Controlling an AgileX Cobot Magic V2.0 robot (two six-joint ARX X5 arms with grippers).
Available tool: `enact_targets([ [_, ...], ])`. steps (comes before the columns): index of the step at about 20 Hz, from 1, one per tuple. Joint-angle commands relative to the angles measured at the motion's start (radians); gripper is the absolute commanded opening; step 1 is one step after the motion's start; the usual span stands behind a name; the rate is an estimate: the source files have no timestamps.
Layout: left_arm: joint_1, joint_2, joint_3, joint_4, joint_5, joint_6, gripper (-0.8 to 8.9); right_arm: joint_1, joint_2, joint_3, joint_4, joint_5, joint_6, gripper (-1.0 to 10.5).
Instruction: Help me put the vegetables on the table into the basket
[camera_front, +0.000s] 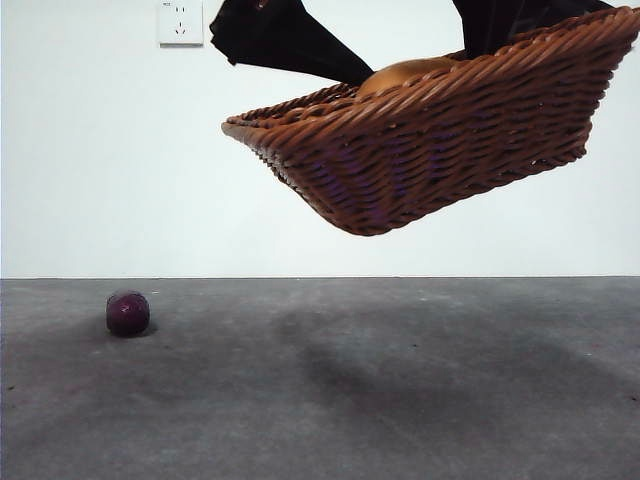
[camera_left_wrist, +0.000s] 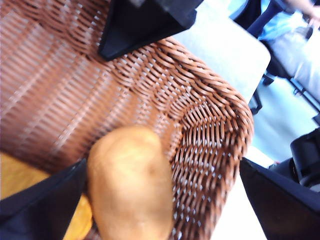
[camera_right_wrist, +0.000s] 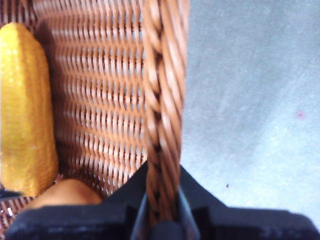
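Note:
The brown wicker basket (camera_front: 430, 150) hangs tilted in the air above the table (camera_front: 330, 400). My right gripper (camera_right_wrist: 162, 200) is shut on its braided rim (camera_right_wrist: 165, 90); in the front view it enters at the top right (camera_front: 500, 25). Inside lie the tan potato (camera_left_wrist: 132, 185) and the bumpy yellow piece (camera_right_wrist: 25, 110). My left gripper (camera_left_wrist: 162, 165) reaches into the basket with its jaws wide apart, the potato beside one jaw. The small dark purple ball (camera_front: 128, 312) rests on the table at the left, well away from both grippers.
A white wall with a socket (camera_front: 180, 22) stands behind the table. The basket casts a wide shadow (camera_front: 400, 370) on the grey surface below it.

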Motion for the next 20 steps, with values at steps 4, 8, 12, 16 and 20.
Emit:
enact_targets([
  [4, 0.023, 0.002, 0.311, -0.436, -0.474, 0.112, 5.39, -0.045, -0.003, 0.002, 0.004, 0.045, 0.007, -0.1],
  [8, 0.187, 0.015, 0.341, -0.663, -0.644, 0.111, 5.39, -0.129, -0.001, 0.002, 0.003, 0.046, -0.025, -0.1],
  [12, 0.424, 0.106, 0.341, -0.688, -0.467, 0.102, 5.38, -0.179, -0.001, 0.002, 0.003, 0.046, -0.040, -0.1],
  [16, 0.590, 0.262, 0.341, -0.587, -0.288, 0.112, 5.38, -0.179, -0.001, 0.002, -0.003, 0.046, -0.048, -0.1],
  [20, 0.678, 0.423, 0.341, -0.510, -0.260, 0.114, 5.38, -0.178, -0.001, 0.002, -0.005, 0.043, -0.048, -0.1],
])
